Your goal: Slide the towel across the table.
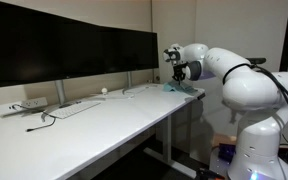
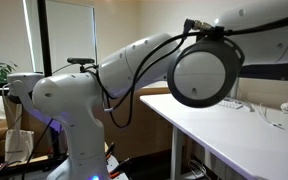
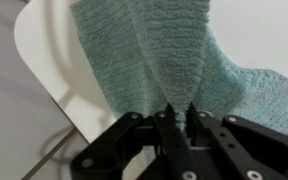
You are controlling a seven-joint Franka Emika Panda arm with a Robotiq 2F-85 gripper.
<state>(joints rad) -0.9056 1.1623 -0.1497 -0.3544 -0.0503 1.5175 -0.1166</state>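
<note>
The towel (image 3: 154, 50), a light teal-blue ribbed cloth, lies at a rounded corner of the white table (image 3: 44, 40) in the wrist view. My gripper (image 3: 178, 108) is shut on a raised fold of it, and the cloth pulls up into a ridge towards the fingertips. In an exterior view the gripper (image 1: 176, 72) hangs over the far end of the table (image 1: 104, 125), with a strip of the towel (image 1: 187, 89) showing below it. In the other exterior view both gripper and towel are out of the picture.
Two dark monitors (image 1: 64, 45) stand along the back of the table. A power strip (image 1: 22, 105), cables and a flat keyboard (image 1: 76, 108) lie in front of them. The table's edge and corner run close beside the towel. The floor lies below at the left of the wrist view.
</note>
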